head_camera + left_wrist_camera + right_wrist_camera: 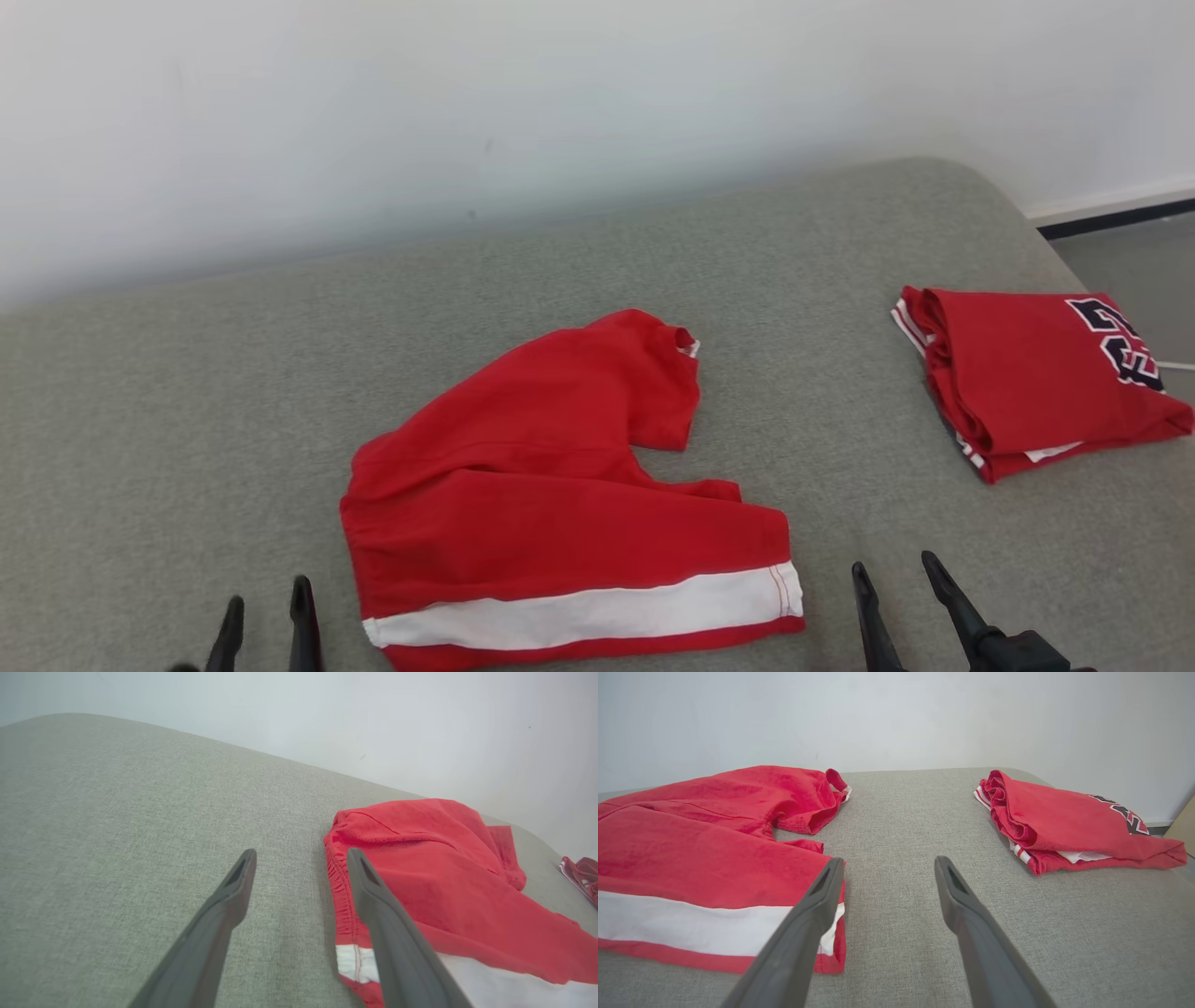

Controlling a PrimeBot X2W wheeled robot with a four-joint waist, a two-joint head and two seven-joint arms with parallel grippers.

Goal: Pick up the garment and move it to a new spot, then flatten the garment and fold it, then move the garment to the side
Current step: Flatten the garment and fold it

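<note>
Surface: a big soft grey cushion [187, 392] covered in rough cloth, with a rounded corner far off on the right.
Room: a plain white wall [467, 112] stands right behind the cushion. Past the rounded corner there is a bit of grey floor [1139, 252] and a dark strip [1111, 217] along the bottom of the wall.
Where the shorts are: the red shorts [560, 485] lie in the middle of the cushion, close to the front edge, between the two grippers.
How the shorts look: bright red, with a wide white stripe [579, 611] along the near side. The stretchy top [338, 877] is on the left. One leg lies flat and points right. The other leg bends up toward the wall, and its end is curled over. They are not flat and not folded.
Other cloth: a folded red shirt [1027, 383] with dark number shapes [1116, 341] sits well apart on the right side.
Left gripper [267, 597]: its fingers are spread wide with nothing between them. It is just beside the stretchy top of the shorts, on the left.
Right gripper [893, 565]: its fingers are spread wide too and hold nothing. It is just to the right of the end of the flat leg.
</note>
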